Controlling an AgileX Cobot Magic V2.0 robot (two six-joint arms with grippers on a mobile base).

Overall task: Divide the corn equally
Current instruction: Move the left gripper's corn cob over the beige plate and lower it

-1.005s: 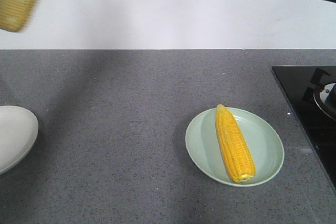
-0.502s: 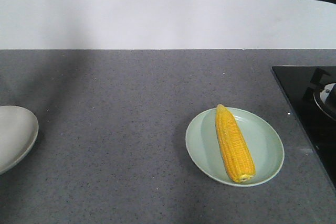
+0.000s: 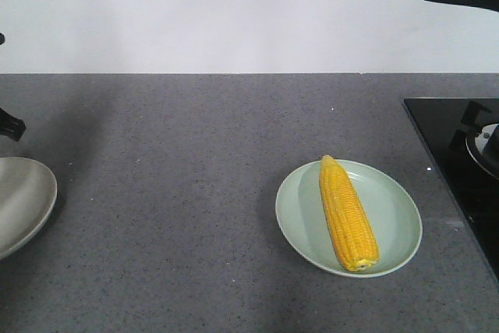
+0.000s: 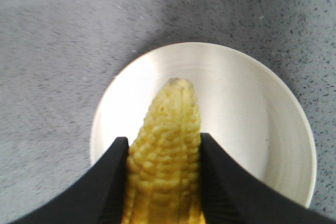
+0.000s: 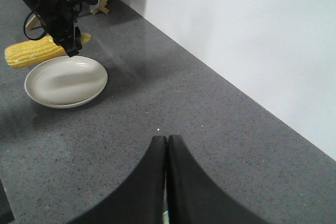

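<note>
Front view: One corn cob lies flat in the green plate on the grey counter, its pointed tip toward the wall. The rim of a white plate shows at the left edge; the part in frame holds nothing. A black cooktop sits at the right edge. Neither gripper's fingers can be judged here.

Left wrist view: The left gripper is closed on a second corn cob, one finger pressed against each side. The cob's tip hangs over the white plate; whether it touches the plate cannot be told.

Right wrist view: The right gripper has its fingers pressed together and holds nothing. It hangs over bare counter, well apart from the white plate. The held cob sits above that plate's far rim.

Task status, as judged: one cob is placed and a second is about to be set down. No further cobs are in frame.

Markings: no brand, label or readable writing appears in any view.
</note>
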